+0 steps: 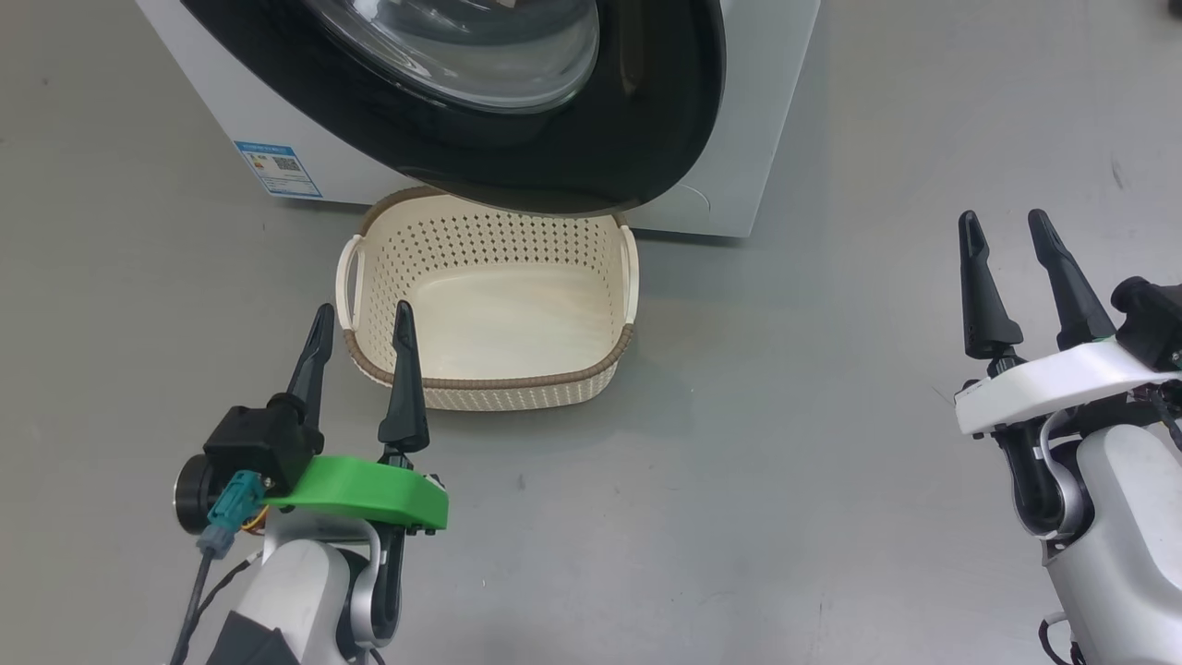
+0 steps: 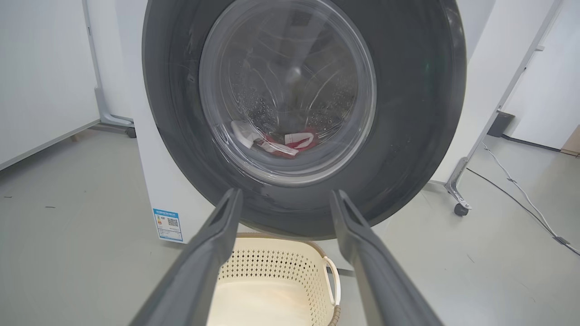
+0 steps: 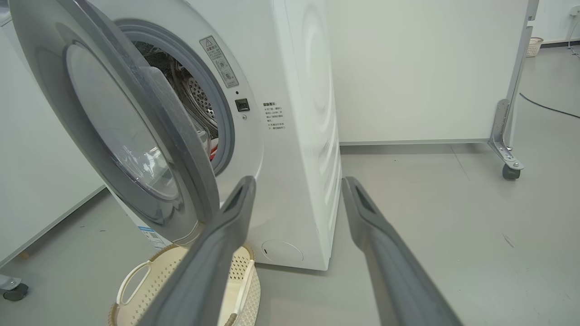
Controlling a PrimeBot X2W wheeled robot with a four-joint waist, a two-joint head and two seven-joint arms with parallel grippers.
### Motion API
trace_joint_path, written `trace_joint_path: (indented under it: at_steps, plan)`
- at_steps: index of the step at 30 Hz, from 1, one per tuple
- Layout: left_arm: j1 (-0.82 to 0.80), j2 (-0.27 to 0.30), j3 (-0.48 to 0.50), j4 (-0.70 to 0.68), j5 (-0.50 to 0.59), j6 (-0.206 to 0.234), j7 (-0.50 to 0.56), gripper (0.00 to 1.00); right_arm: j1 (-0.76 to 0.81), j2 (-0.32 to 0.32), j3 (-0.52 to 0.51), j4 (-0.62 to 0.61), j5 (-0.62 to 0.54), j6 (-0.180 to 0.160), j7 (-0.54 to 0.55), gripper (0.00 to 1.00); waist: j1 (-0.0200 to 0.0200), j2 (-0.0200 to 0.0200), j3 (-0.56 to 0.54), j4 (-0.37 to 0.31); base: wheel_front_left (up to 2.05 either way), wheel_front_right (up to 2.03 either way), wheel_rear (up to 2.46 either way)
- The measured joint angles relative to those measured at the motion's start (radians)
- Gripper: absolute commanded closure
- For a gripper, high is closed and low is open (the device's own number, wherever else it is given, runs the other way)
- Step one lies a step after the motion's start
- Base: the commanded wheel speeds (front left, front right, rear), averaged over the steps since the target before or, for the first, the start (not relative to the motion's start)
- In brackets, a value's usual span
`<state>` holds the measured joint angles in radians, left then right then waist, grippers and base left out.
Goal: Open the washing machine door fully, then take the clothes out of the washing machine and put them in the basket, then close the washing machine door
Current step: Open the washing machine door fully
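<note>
The washing machine (image 1: 729, 111) stands ahead, white, with its black-rimmed door (image 1: 591, 120) swung partly open; the right wrist view shows the door (image 3: 136, 136) ajar from the drum mouth (image 3: 199, 99). Red and white clothes (image 2: 290, 140) lie in the drum, seen through the door glass (image 2: 287, 90). The cream basket (image 1: 489, 374) sits empty on the floor under the door. My left gripper (image 1: 363, 323) is open at the basket's near left corner. My right gripper (image 1: 1002, 231) is open, well off to the right, holding nothing.
Grey floor (image 1: 785, 416) spreads around the basket and to the right. A blue label (image 1: 277, 169) marks the machine's lower front. White wheeled panels (image 3: 507, 136) stand behind the machine, and cables (image 2: 521, 194) trail on the floor to the right.
</note>
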<state>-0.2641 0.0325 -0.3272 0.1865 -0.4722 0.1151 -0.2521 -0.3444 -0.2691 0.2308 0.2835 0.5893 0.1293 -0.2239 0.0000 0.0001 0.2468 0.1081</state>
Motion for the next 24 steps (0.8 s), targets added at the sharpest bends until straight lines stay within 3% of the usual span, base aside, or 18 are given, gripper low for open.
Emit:
trace_joint_path:
  at_steps: [24]
  plan:
    - [0.020,0.000,0.000,0.001,0.000,-0.007,0.000,0.00,0.026,-0.002,-0.009,-0.022,-0.012,-0.001,-0.011,0.00,0.0000,0.0000,-0.008,0.011,0.00,0.00,0.00]
